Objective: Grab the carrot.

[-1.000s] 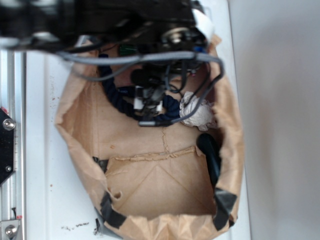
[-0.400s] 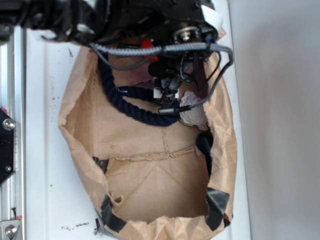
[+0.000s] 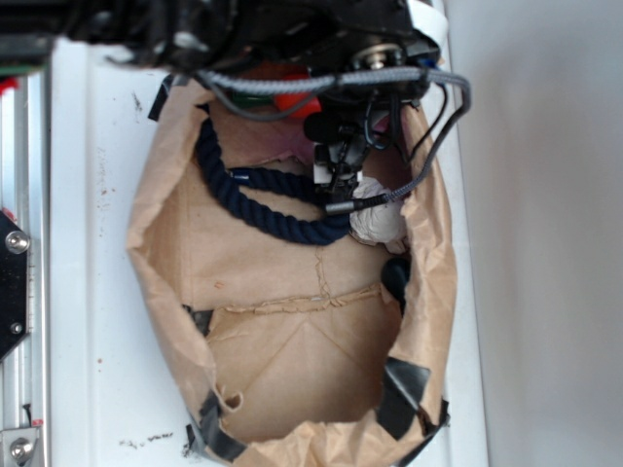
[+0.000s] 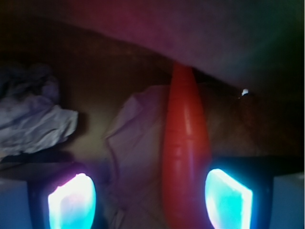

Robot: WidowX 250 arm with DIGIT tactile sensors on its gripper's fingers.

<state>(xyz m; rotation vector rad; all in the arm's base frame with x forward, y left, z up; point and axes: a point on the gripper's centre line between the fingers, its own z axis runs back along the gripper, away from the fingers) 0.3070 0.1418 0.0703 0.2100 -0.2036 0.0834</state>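
Note:
The orange carrot (image 4: 185, 143) lies lengthwise in the wrist view, its tapered tip pointing away, on a pale crumpled cloth (image 4: 136, 143). It sits between my gripper's (image 4: 150, 198) two glowing fingertips, nearer the right one, with a gap on each side. The gripper is open. In the exterior view a small orange-red piece of the carrot (image 3: 290, 100) shows under the arm at the far end of the brown paper bag (image 3: 156, 263). My gripper (image 3: 336, 180) hangs inside the bag there.
A dark blue rope (image 3: 255, 206) curves across the bag floor. A crumpled white cloth (image 3: 378, 219) lies at the right wall, and a dark object (image 3: 395, 275) sits just below it. Bag walls surround the gripper. Grey cables (image 3: 321, 86) hang over the opening.
The arm and gripper have moved toward the far right end of the bag. The bag has shifted and narrowed. An orange piece of carrot has come into view.

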